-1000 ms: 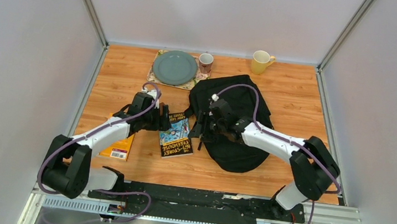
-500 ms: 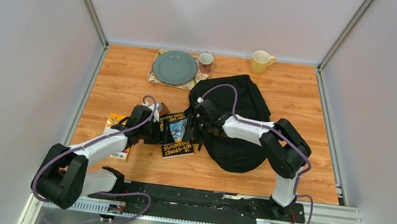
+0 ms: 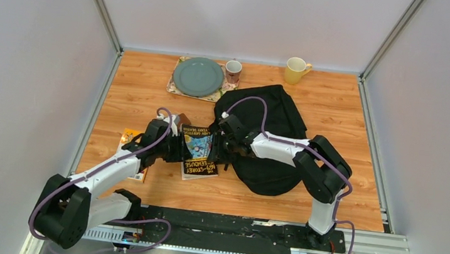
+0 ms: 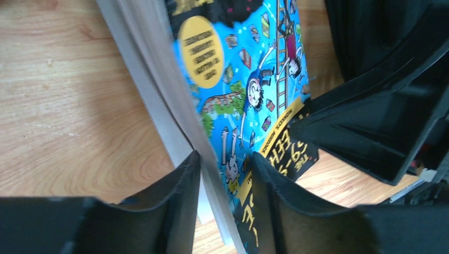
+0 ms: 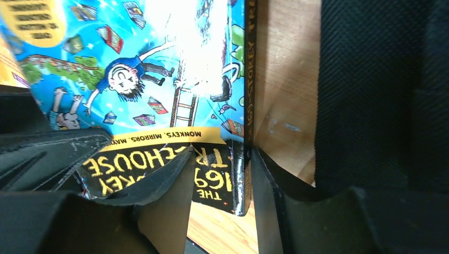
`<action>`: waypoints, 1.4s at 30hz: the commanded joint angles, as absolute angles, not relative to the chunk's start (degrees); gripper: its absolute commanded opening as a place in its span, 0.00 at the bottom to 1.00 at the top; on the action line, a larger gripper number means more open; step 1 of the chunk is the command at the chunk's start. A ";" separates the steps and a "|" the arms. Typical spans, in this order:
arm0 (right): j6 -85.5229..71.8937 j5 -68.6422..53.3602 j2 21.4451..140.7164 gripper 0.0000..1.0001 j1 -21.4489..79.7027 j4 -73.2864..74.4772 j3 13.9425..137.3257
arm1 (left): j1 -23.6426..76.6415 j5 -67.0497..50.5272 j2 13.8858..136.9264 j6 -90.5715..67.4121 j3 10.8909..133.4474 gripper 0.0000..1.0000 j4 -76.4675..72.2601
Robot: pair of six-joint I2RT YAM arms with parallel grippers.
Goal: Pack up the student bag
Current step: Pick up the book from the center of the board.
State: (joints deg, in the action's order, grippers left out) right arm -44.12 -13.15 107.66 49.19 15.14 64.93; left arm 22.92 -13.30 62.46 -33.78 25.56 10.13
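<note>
Clamped with left gripper [image 4: 225, 156] on page edge of one blue book [image 4: 249, 79]; astride its spine with right gripper [image 5: 222, 153], grip unclear — one student bag [image 3: 286, 118] just right.

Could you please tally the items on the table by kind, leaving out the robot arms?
Books: 2, blue book and orange book
Mugs: 2, patterned mug and yellow mug
Plate: 1
Placemat: 1
Backpack: 1
Brown object: 1
Total: 8

book [image 5: 159, 79] "THE 169-STOREY TREEHOUSE", band [image 5: 174, 135] "MONKEYS, MIRRORS"
</note>
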 commanded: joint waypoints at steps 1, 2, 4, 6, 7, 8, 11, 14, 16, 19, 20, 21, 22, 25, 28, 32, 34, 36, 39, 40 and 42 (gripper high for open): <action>-46.49 -15.03 109.86 0.45 52.56 11.34 63.72 | 24.61 -19.07 60.82 -36.30 29.00 0.40 6.94; -46.41 -14.86 109.86 0.45 52.65 11.69 63.63 | 24.52 -18.90 60.99 -36.30 29.00 0.36 7.29; -46.58 -14.33 109.25 0.45 52.56 11.78 63.28 | 24.61 -18.46 61.08 -36.30 28.48 0.22 7.73; -46.50 -13.89 108.72 0.45 52.56 11.78 62.84 | 24.61 -17.93 61.43 -36.39 28.39 0.15 9.14; -46.49 -13.28 107.94 0.45 52.56 11.86 62.58 | 24.52 -17.41 61.44 -36.21 28.21 0.07 9.49; -46.41 -12.92 107.49 0.46 52.56 12.04 62.32 | 24.61 -16.97 61.26 -36.21 28.13 0.03 10.45; -46.14 -12.39 104.86 0.51 52.47 12.13 61.61 | 24.52 -15.73 60.30 -35.42 28.04 0.00 12.47; -44.83 -11.87 101.09 0.56 52.47 12.83 60.91 | 24.61 -15.47 57.58 -34.02 28.48 0.00 14.15; -44.30 -10.47 97.31 0.58 52.30 13.88 60.47 | 24.61 -17.04 54.68 -33.14 28.74 0.00 14.41; -44.12 -9.41 91.25 0.60 51.51 15.11 58.37 | 24.52 -18.54 50.28 -32.87 29.53 0.00 14.59; -44.30 -9.06 89.58 0.61 51.33 15.12 56.88 | 24.52 -18.63 48.79 -32.70 30.40 0.00 14.85; -44.56 -8.44 86.34 0.61 50.81 15.20 56.00 | 24.52 -19.15 48.26 -32.43 31.02 0.00 15.20; -44.73 -8.18 84.74 0.61 50.45 15.29 55.29 | 24.52 -19.33 47.99 -31.74 31.81 0.00 15.64; -45.53 -8.87 79.29 0.62 49.31 15.21 52.30 | 24.52 -19.95 47.20 -30.59 34.54 0.00 17.49; -45.97 -10.36 74.28 0.62 48.60 13.98 49.75 | 24.52 -22.40 45.97 -30.93 36.29 0.00 16.00; -46.76 -11.77 68.74 0.62 47.90 12.75 47.82 | 24.61 -28.55 45.00 -31.90 38.58 0.00 11.18; -46.93 -12.57 66.28 0.63 47.37 11.52 46.76 | 24.52 -33.38 45.44 -32.52 39.46 0.00 9.76; -47.20 -13.01 64.52 0.63 47.02 10.47 46.15 | 24.52 -38.29 45.88 -33.31 39.82 0.00 6.69; -47.37 -13.62 63.37 0.63 46.41 8.71 45.09 | 24.61 -42.61 46.40 -35.85 38.76 0.00 1.42; -47.46 -13.97 63.28 0.63 46.23 7.83 44.91 | 24.61 -43.41 46.41 -36.64 38.67 0.00 0.62; -47.81 -15.98 63.02 0.64 45.71 6.51 44.04 | 24.61 -46.30 46.58 -37.61 37.62 0.00 -3.06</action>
State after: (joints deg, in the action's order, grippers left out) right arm -46.85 -12.82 64.53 46.65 11.97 45.43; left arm 24.36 -36.47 46.74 -34.33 36.60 9.19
